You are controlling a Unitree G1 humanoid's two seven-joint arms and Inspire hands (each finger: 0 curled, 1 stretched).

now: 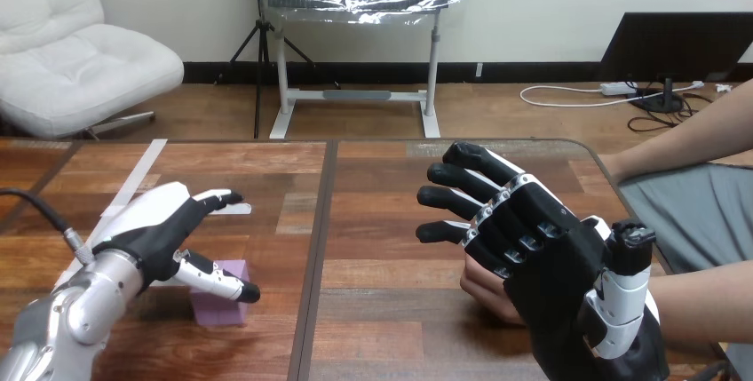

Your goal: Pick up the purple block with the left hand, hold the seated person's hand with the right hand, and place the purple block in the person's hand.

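Resting on the wooden table (382,221), the purple block (222,308) is not yet gripped; the left hand (164,230) is spread open over it. The right hand (542,265) is held open over the person's hand (487,297). The block could be pushed away if the left hand is closed too early.

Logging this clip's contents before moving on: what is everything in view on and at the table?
table: one, brown wood, across the view.
block: one, purple, table's left, under the left hand.
tape strips: two, white, table's left.
left hand: one, black and white, open over the block.
right hand: one, black and white, open over the person's hand.
person's hand: one, table's right, under the right hand.
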